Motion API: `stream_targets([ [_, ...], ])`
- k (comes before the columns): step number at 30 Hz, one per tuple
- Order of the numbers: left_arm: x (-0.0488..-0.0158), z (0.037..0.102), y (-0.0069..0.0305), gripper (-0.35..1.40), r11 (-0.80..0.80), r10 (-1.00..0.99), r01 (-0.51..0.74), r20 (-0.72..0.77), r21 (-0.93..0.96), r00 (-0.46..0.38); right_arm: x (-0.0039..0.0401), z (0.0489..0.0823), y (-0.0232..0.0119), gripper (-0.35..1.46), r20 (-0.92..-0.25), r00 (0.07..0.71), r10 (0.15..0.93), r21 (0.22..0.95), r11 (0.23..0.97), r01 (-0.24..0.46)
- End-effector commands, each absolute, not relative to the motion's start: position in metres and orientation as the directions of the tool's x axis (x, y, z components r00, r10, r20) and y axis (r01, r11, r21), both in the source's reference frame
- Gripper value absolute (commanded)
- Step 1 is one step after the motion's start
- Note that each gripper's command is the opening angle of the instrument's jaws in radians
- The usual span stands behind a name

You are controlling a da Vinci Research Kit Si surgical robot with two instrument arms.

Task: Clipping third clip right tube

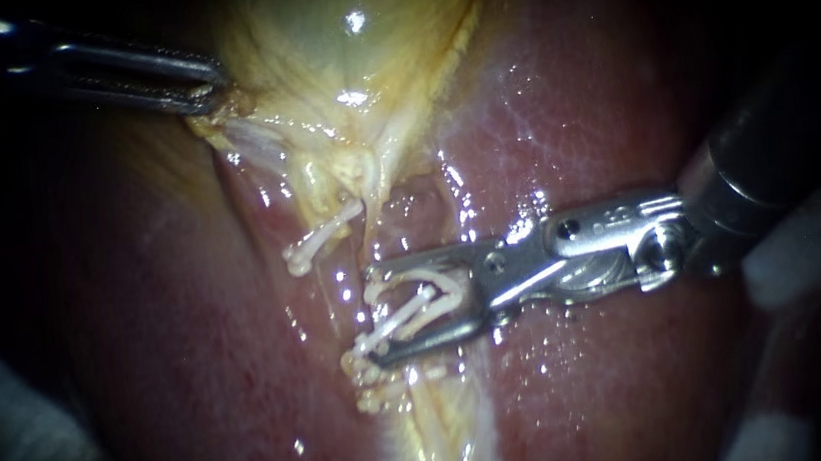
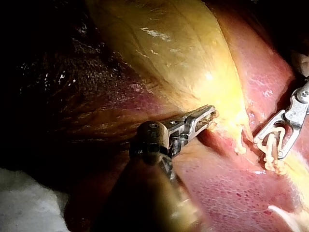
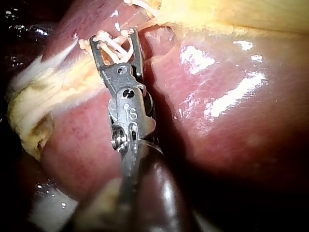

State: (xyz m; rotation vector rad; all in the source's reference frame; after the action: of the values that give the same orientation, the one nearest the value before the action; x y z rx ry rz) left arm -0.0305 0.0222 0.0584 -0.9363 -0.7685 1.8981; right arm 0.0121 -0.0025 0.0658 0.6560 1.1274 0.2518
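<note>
My right instrument [image 1: 373, 314] comes in from the right. Its jaws stand wide with a white clip [image 1: 418, 305] held between them, astride the pale right tube [image 1: 439, 419]. A closed white clip [image 1: 369, 345] sits at the lower jaw's tip and another [image 1: 391, 393] lies just below it. A separate clip [image 1: 321, 239] crosses the left tube. My left instrument [image 1: 211, 89] is shut on the yellow gallbladder's [image 1: 342, 36] lower edge, pulling it up and left. The right wrist view shows the same jaws [image 3: 113, 36] around the clip [image 3: 116, 48].
Red, wet liver [image 1: 568, 95] lies on both sides of the tubes. In the left wrist view my left instrument [image 2: 210, 116] grips the gallbladder [image 2: 169, 48], with my right instrument [image 2: 270, 147] beyond it. White gauze [image 2: 24, 193] lies beside the liver.
</note>
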Motion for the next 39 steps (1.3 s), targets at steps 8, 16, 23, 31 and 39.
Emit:
stream_targets([
  [8, -0.0305, 0.0584, 0.0222, -0.35, -0.440, 0.886, -0.424, -0.306, -0.792, -0.348, 0.0107, 0.0635, -0.0015, 0.45, -0.741, 0.424, 0.520, 0.620, 0.772, 0.137],
  [16, -0.0305, 0.0584, 0.0222, -0.35, -0.440, 0.886, -0.424, -0.306, -0.792, -0.348, 0.0091, 0.0615, 0.0002, 0.45, -0.698, 0.399, 0.595, 0.683, 0.720, 0.122],
  [23, -0.0304, 0.0584, 0.0222, -0.35, -0.440, 0.886, -0.423, -0.306, -0.792, -0.348, 0.0080, 0.0613, 0.0014, 0.45, -0.656, 0.393, 0.644, 0.726, 0.680, 0.097],
  [31, -0.0304, 0.0584, 0.0222, -0.35, -0.440, 0.886, -0.423, -0.306, -0.792, -0.348, 0.0068, 0.0633, 0.0029, 0.45, -0.588, 0.377, 0.716, 0.786, 0.615, 0.057],
  [39, -0.0304, 0.0584, 0.0222, -0.35, -0.440, 0.886, -0.423, -0.306, -0.792, -0.348, 0.0068, 0.0656, 0.0035, 0.45, -0.555, 0.373, 0.743, 0.808, 0.589, 0.029],
])
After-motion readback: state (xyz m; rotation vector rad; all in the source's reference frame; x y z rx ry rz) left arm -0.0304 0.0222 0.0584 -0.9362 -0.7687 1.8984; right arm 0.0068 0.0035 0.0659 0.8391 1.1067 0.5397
